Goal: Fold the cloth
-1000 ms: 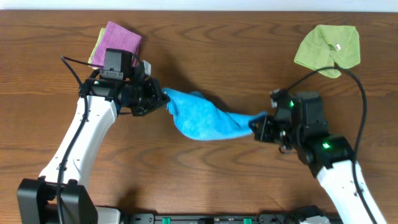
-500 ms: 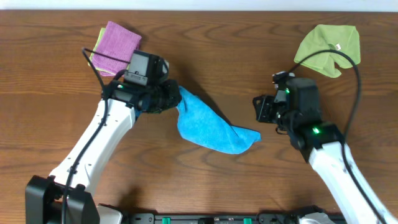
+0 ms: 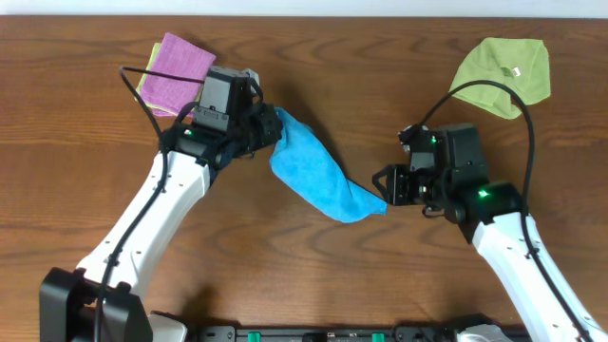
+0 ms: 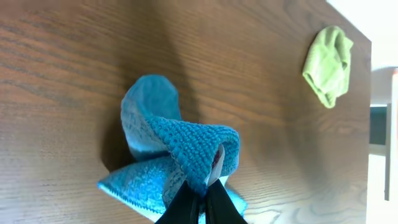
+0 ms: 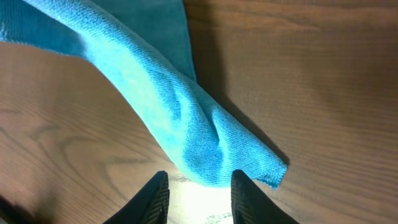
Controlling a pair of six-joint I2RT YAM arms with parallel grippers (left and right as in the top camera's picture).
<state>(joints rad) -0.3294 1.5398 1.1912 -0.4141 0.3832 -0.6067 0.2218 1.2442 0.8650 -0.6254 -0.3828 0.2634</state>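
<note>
Between my two tools, the cloth (image 3: 318, 171) stretches on a slant over the worktop (image 3: 313, 57), its long axis running from the corner clamped in my closed left tool (image 3: 269, 133) down to a loose end resting on the wood. That loose end lies just in front of my right tool (image 3: 385, 185), whose fingers stand apart and hold nothing. I judge the right arm much the nearer to take it.

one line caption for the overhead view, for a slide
Mid-fold: the left gripper pinches one end of the cloth, the open right gripper at its other end.
</note>
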